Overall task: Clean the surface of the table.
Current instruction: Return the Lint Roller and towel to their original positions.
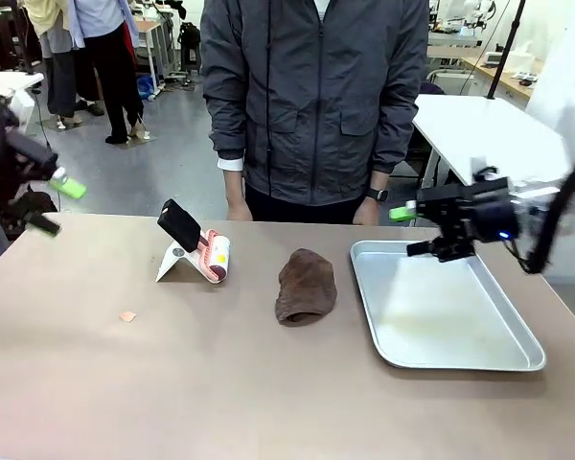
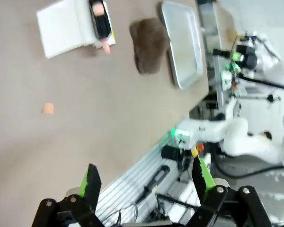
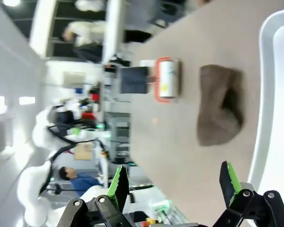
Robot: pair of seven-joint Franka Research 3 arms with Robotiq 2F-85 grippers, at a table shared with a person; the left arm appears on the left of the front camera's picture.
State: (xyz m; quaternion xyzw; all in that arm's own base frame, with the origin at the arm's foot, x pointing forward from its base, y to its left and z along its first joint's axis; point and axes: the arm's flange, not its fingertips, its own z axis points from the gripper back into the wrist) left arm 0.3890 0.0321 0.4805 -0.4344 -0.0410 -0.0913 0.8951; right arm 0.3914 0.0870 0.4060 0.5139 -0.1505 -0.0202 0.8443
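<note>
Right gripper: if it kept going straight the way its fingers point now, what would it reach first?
Probably the brown cloth: in the wrist view it lies straight ahead between the open right gripper's fingers, on the table beside the tray. Depth is unclear, so bare tabletop might come first.

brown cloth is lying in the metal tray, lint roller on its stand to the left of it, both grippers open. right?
Not quite. The brown cloth lies on the bare table, beside the metal tray, not in it; the front view shows this. The lint roller is on its stand, left of the cloth, and the left gripper and right gripper are open.
</note>
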